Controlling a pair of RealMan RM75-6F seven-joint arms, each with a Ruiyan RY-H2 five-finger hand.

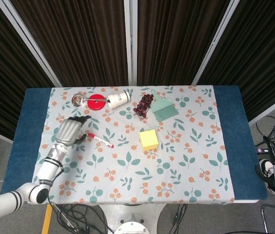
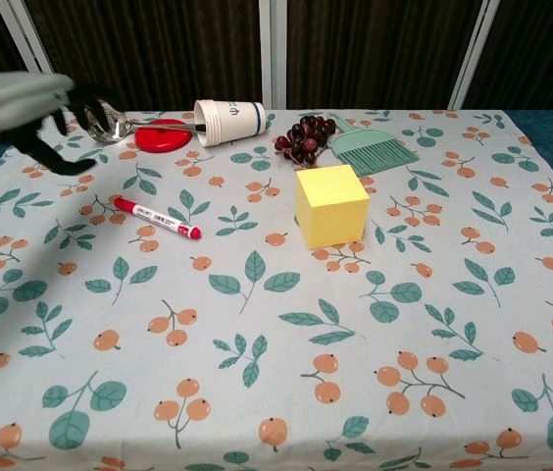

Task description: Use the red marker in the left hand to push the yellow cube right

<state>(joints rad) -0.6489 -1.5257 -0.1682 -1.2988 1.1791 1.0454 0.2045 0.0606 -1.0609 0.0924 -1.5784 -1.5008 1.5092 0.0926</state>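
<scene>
The red marker lies loose on the floral cloth, left of the yellow cube. My left hand hovers to the marker's left, apart from it, fingers curled and holding nothing. The cube stands upright near the table's middle. My right hand is at the right edge of the head view.
Along the far edge sit a tipped white cup, a red lid, a metal ladle, dark cherries and a green brush. Blue table borders flank the cloth.
</scene>
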